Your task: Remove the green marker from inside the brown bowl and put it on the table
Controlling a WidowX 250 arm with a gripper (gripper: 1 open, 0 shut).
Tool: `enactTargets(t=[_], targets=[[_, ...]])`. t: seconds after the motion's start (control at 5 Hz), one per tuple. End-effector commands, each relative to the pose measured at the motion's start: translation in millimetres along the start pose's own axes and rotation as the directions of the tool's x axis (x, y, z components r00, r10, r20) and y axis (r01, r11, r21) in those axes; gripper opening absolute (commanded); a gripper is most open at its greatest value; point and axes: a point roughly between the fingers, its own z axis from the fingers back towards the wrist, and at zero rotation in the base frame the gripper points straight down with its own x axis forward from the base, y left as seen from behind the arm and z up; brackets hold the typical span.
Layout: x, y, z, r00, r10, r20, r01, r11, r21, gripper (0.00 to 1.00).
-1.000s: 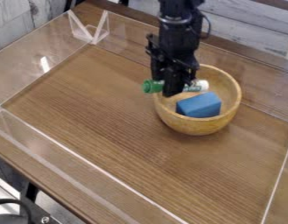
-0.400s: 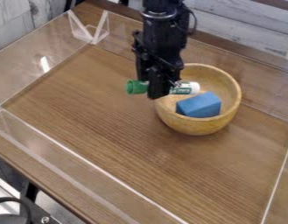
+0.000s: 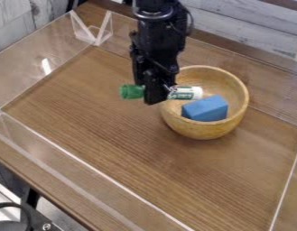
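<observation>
A blue block and clear acrylic walls.

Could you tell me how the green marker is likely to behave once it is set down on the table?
The green marker looks slim and round, so it may roll on the smooth table. It hangs level in the shut pincer without sagging, so it is probably stiff and light.
</observation>
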Motion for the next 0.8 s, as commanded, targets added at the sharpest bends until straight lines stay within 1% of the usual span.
enactTargets(t=[0.0, 0.4, 0.6], targets=[[-5.4, 0, 14.6, 0.998, -0.024, 0.049, 0.023, 0.999, 0.024, 0.0], [-24.0, -8, 14.9, 0.994, -0.084, 0.066, 0.083, 0.996, 0.014, 0.0], [-30.2, -11, 14.1, 0.991, -0.106, 0.078, 0.106, 0.994, 0.007, 0.0]])
